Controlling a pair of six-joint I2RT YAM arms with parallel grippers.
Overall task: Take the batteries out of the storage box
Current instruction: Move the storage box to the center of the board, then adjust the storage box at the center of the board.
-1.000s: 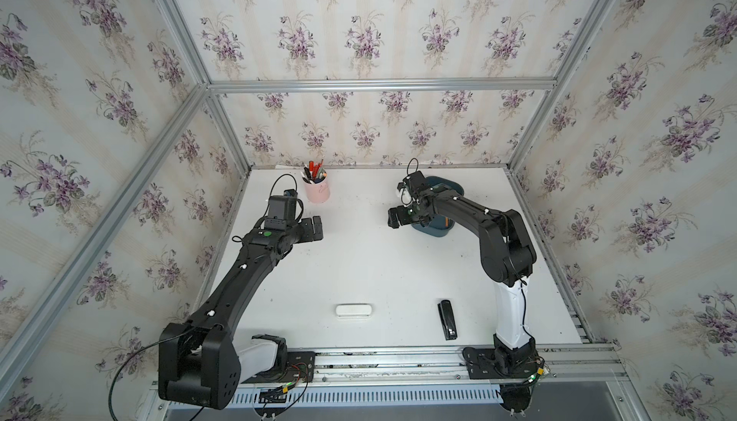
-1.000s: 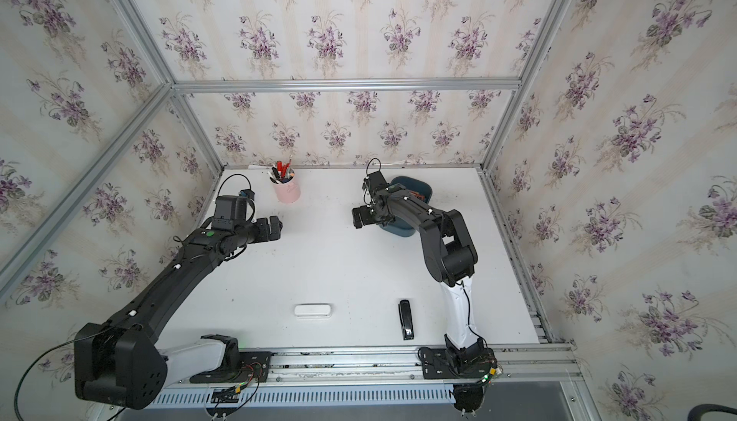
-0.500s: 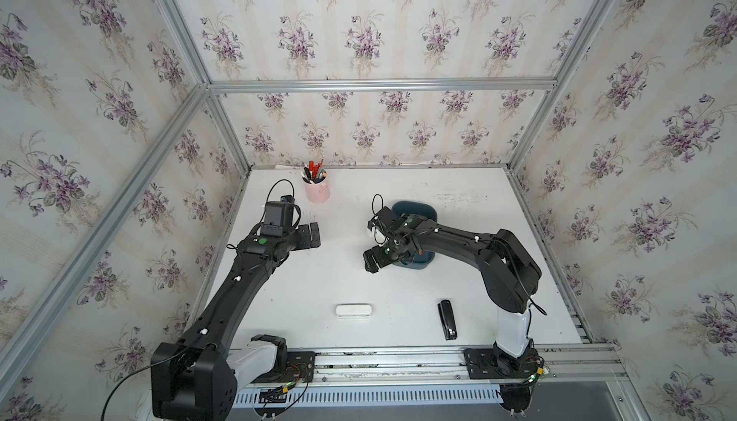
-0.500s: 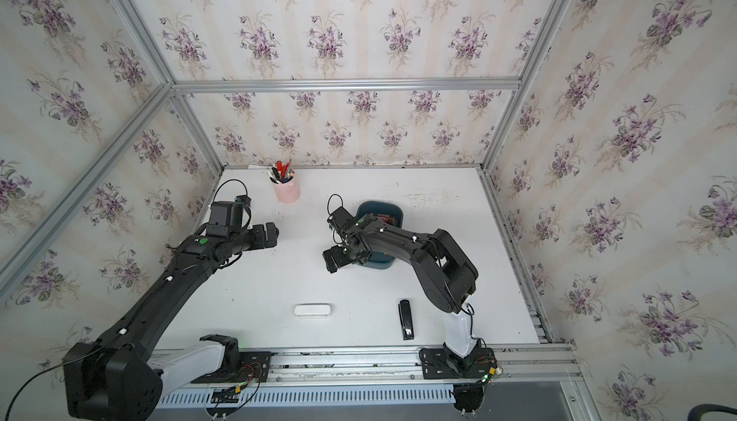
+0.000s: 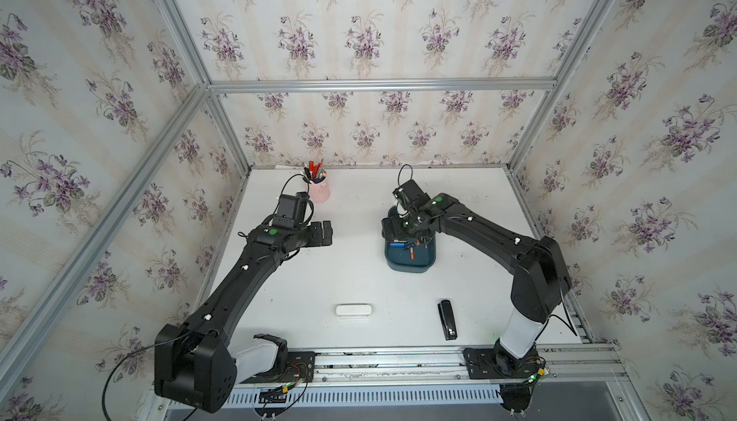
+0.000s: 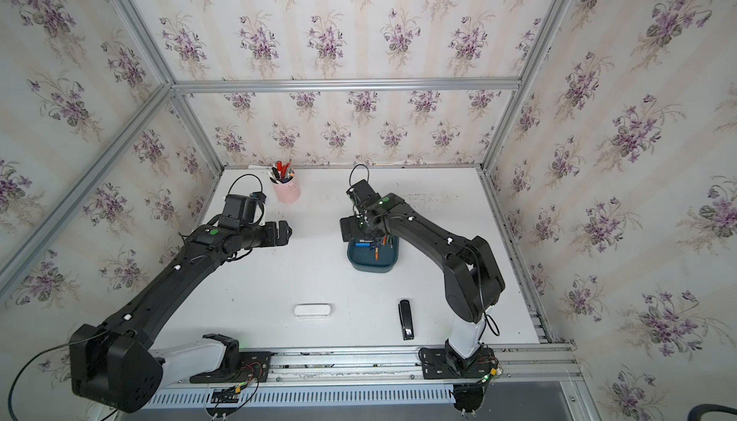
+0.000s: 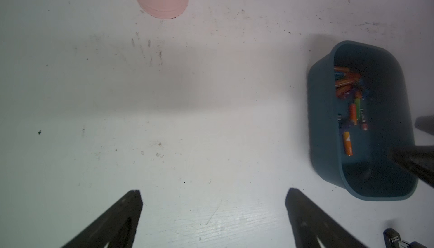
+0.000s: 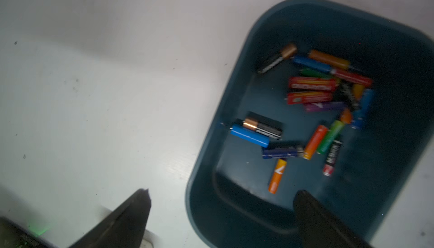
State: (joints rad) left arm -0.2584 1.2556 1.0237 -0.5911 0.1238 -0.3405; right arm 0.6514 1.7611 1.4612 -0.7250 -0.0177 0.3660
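right tool [image 8: 224, 191] wide open, hanging over box [image 8: 199, 176] rim; batteries [image 8: 310, 83] up-right in wrist frame, axes all over; left tool [image 7: 213, 190] wide too, farther off.

The box [image 7: 321, 117] looks like matt teal plastic; the batteries [image 8: 312, 87] wear glossy coloured wraps. The tabletop [image 7: 187, 117] is smooth white (scuffed and speckled, faintly shiny). Frame rails [image 5: 379, 85] are brushed metal.

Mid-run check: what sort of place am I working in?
Probably a purpose-built robot test cell, not a home: aluminium frame carrying floral wallpaper panels, and a white table with a mounting rail along its front.
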